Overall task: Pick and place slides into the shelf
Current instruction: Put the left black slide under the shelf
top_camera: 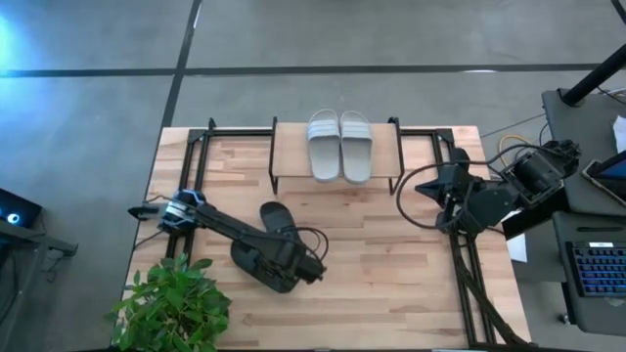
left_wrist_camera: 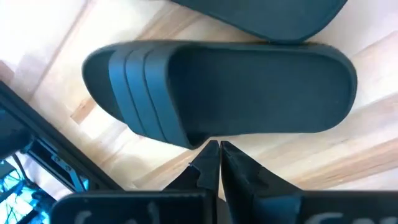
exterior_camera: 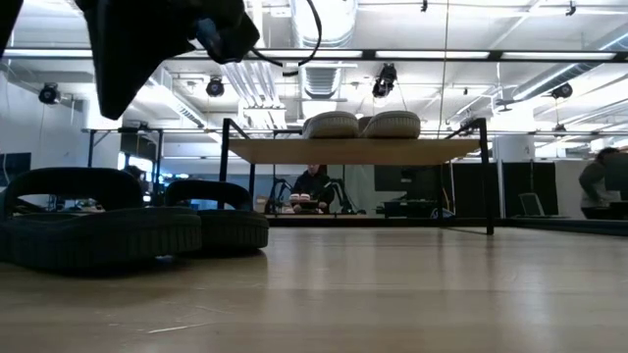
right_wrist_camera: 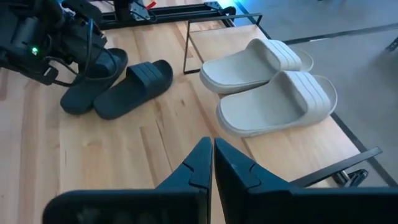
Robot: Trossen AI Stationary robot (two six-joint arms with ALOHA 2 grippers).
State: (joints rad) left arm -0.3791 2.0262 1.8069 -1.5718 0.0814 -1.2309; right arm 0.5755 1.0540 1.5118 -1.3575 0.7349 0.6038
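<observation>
Two light grey slides point(top_camera: 340, 145) lie side by side, soles down, on the shelf's wooden top point(top_camera: 293, 156) at the table's far middle; the right wrist view shows the grey slides point(right_wrist_camera: 273, 81) too. Two black slides rest soles down on the tabletop left of centre, one point(top_camera: 277, 216) nearer the shelf, the other point(left_wrist_camera: 217, 90) directly under my left gripper point(left_wrist_camera: 219, 152). That gripper is shut and hovers above this slide; the low view shows the arm point(exterior_camera: 157, 39) well above both black slides point(exterior_camera: 98, 226). My right gripper point(right_wrist_camera: 212, 152) is shut and waits at the table's right side, right of the shelf.
A potted green plant point(top_camera: 176, 303) stands at the table's near left corner. Black metal frame rails point(top_camera: 196, 156) run along the table's left and right sides. Bare wood point(top_camera: 391, 264) lies between the black slides and the right arm. A person point(exterior_camera: 312, 186) sits in the room beyond.
</observation>
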